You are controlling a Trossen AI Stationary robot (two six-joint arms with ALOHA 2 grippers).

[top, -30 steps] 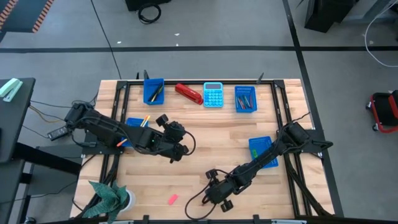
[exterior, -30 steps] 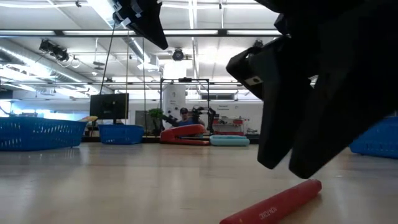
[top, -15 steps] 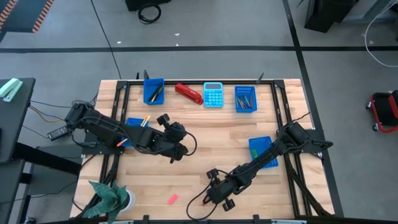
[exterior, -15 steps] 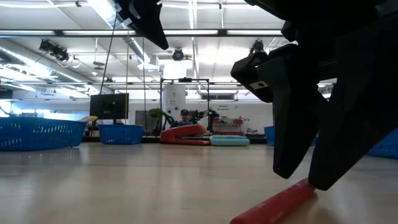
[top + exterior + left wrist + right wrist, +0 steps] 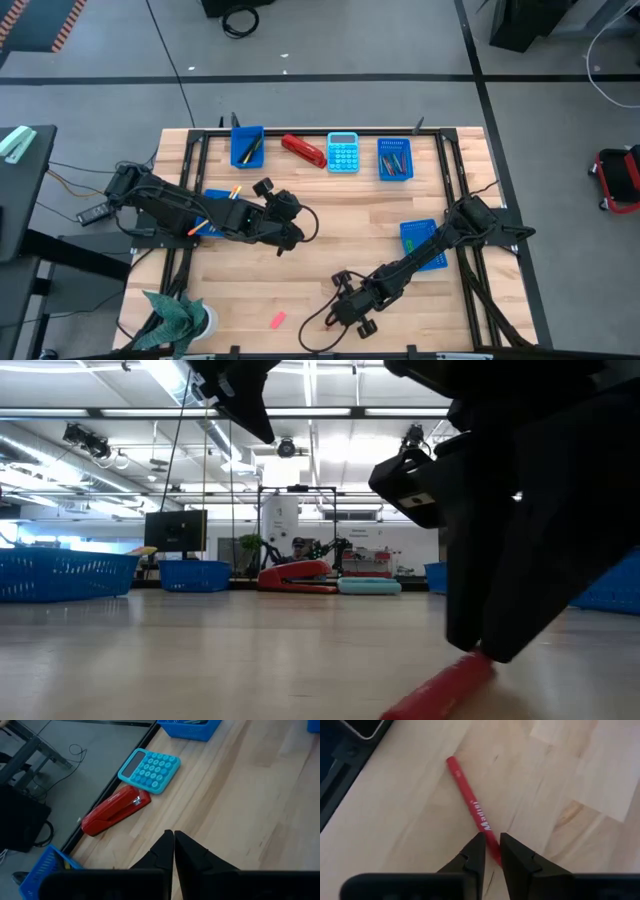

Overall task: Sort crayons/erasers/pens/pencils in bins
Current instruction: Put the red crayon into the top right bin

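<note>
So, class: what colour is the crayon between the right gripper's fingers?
Red crayon, clearest in the right wrist view.

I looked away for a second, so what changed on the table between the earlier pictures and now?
The right gripper has come down and narrowed its fingers around the near end of the red crayon, which still lies on the table. The left gripper stayed shut and empty, shifting only slightly. The pink eraser, bins, stapler and calculator stayed put.

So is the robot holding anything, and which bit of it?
The right gripper is pinching the red crayon at one end, with the crayon lying on the table. The left gripper is shut and holds nothing.
</note>
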